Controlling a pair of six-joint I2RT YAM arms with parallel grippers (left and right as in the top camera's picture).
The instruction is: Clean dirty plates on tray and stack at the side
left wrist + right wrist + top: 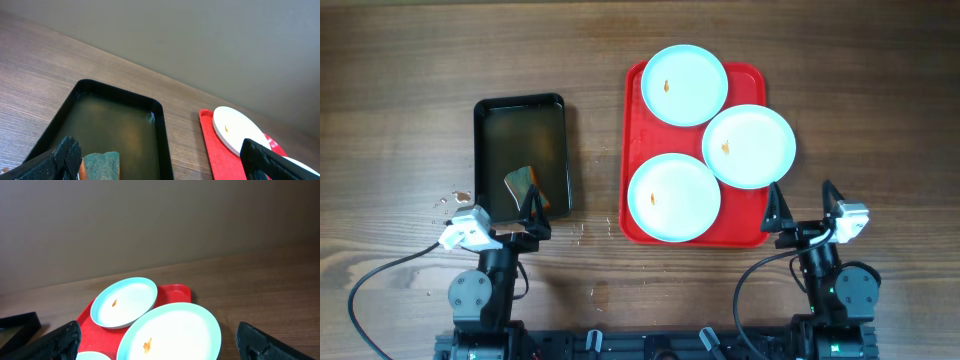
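No readable text

No words, labels, brands, numbers or signs can be read in any view.

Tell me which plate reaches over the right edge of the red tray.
The middle plate, the rightmost one; its rim passes the tray's right edge. The far plate and near plate stay left of it.

The wooden table (400, 60) carries a red tray (632, 130), a black tray (520, 100), perhaps droplets (455, 198).
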